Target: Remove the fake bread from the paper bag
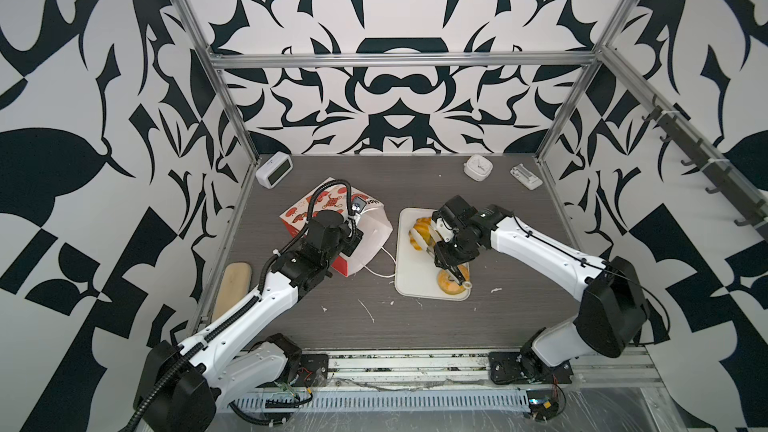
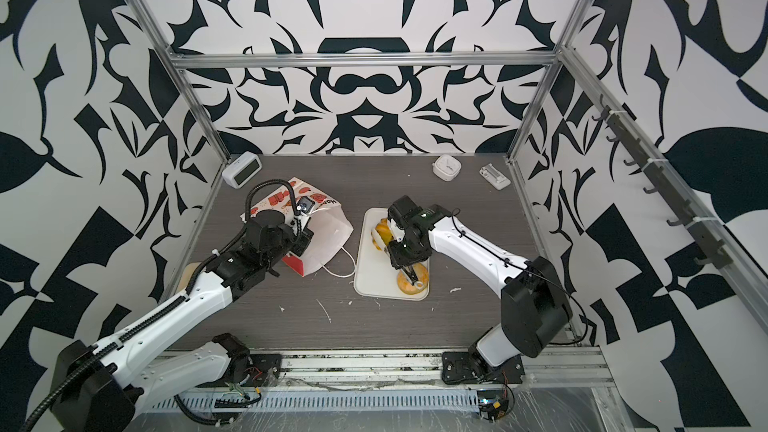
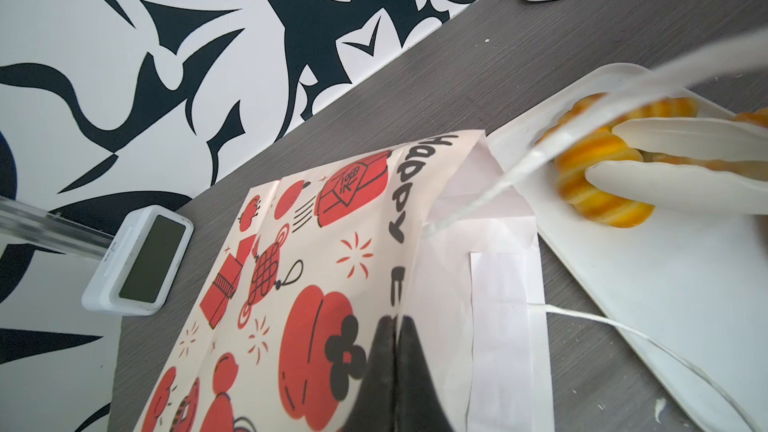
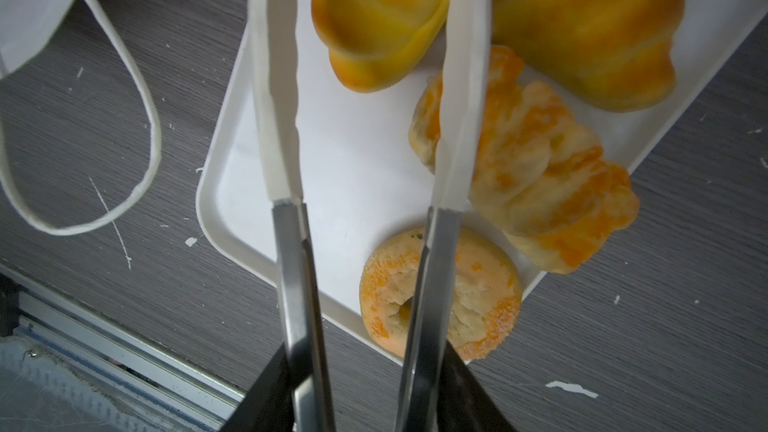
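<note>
Near corner of white tray [image 4: 353, 139]: ring doughnut [image 4: 440, 297] sat under right gripper [image 4: 361, 401], clamped on spread, empty tongs [image 4: 291, 263]; a low sweep could knock it off. Ridged buns [image 4: 582, 27] at tray's far end. Left of tray, left gripper [image 3: 392, 367] pinched wall of paper bag [image 3: 332, 243]; a slip would collapse the mouth.

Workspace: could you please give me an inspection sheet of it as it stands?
Surface: grey table, flecked with white scraps.
Job's things: bag on its side, mouth toward the tray; four pieces of bread on the tray, doughnut included; a fifth not seen.
Clutter: digital clock, dial clock, white gadget, beige pad.
Grippers: left gripper shut on the bag's rim; right gripper part open on tongs, tips apart, straddling a bun.
Cables: black hose loops over the left arm; bag's cord lies on the table.
Surroundings: patterned walls, metal frame, hook rail.
</note>
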You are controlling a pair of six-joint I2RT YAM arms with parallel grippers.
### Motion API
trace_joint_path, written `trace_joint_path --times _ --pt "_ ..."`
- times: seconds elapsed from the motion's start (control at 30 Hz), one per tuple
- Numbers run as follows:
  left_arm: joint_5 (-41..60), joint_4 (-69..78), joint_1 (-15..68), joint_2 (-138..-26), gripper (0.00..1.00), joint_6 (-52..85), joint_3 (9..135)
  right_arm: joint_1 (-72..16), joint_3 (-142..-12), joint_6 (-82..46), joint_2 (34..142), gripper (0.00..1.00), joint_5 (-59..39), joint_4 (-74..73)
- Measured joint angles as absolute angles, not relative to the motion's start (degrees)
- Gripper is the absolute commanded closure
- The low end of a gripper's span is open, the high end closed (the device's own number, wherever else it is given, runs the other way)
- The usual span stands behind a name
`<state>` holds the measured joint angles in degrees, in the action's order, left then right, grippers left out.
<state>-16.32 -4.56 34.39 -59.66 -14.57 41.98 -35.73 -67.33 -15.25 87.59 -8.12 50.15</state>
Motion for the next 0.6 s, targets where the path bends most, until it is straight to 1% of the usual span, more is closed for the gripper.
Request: trace_joint_path --times 0.47,0.6 --pt "-16.9 -4.6 34.4 -58.8 0.94 -14.5 42.0 -35.7 -69.4 -13.6 90.5 0.49 -6.7 55.6" --pt "-17.0 -4.6 34.4 -58.5 0.95 -14.5 42.0 -35.7 -69.9 -13.2 92.7 0.51 -6.6 56.0"
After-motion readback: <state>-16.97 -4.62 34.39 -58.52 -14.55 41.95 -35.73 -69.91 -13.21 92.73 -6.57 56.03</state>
